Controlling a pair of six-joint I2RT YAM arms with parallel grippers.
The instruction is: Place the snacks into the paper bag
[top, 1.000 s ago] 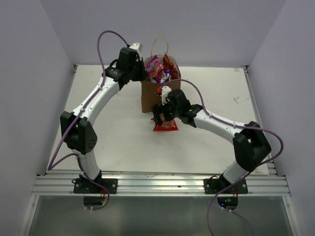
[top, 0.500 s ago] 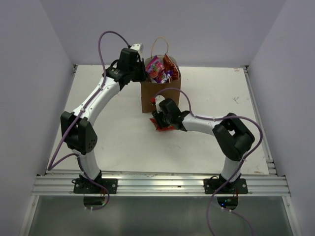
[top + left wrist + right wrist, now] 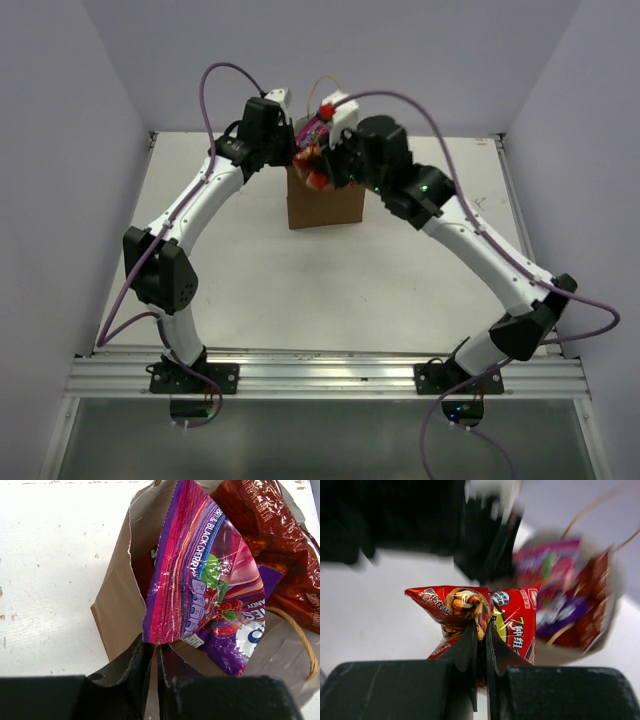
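Top view: we see the paper bag standing upright at the far middle of the table, mouth up. The left gripper sits at its left rim. The right gripper hangs over the near part of the mouth with the small red-orange packet in it; from here we cannot tell the packet's axis.

Left wrist view: both fingers are pressed together on the bag's near wall, with paper between them. The purple-pink packet stands inside just beyond the fingertips, long axis up, top leaning away. The Doritos bag stands behind it to the right, by a loop handle.

Right wrist view: the fingers are closed on the packet's middle, crumpling it. Its long axis runs crosswise to them, both ends sticking out sideways. The bag, blurred, lies beyond to the right.
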